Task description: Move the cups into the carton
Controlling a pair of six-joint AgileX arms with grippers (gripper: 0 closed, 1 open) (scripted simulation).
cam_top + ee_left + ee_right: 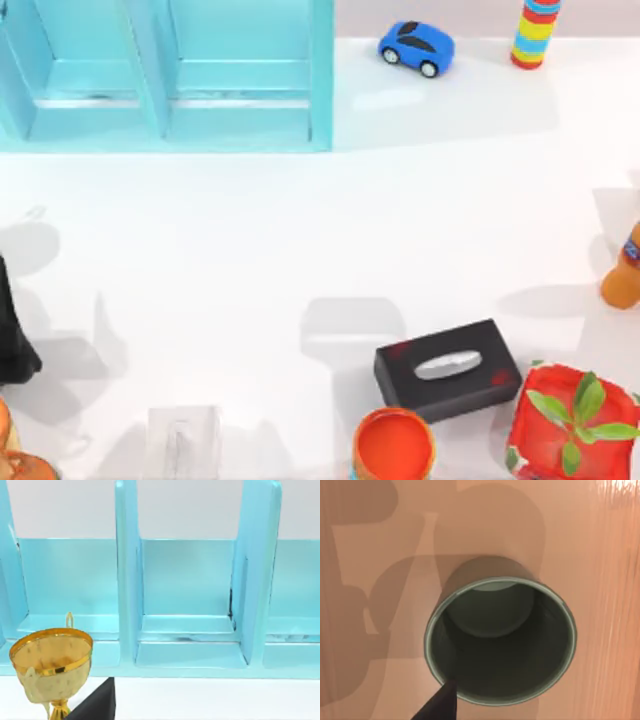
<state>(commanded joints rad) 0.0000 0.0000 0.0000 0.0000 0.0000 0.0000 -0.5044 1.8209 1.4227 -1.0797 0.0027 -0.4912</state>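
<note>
A dark grey-olive cup (500, 640) is seen from directly above in the right wrist view, standing upright on a warm, peach-tinted surface (600, 555); its hollow is bare, with a paler round floor visible at the bottom. A dark fingertip (440, 704) of the right gripper is seen at the cup's rim, touching or just overlapping it, though whether the fingers are apart or closed on the cup cannot be told. In the top view a pale blue shelf unit (165, 75) with open compartments (nothing is seen inside them) stands at the far left of the white table (300, 230). An orange round container (393, 445) near the front edge shows a plain orange inside, and a black tissue box (448, 368) lies just beside it, a tissue showing at its slot. A red pot (565, 420) holding a green plant stands at the front right corner. A blue toy car (416, 47), a stack of coloured rings (537, 32) and an orange bottle (625, 270) with a blue label, its writing too small to read, are set along the far and right sides. In the left wrist view a gold trophy cup (52, 667) stands before the shelf, with a dark part of the left arm (95, 705) beside it; the state of its fingers cannot be told.
</note>
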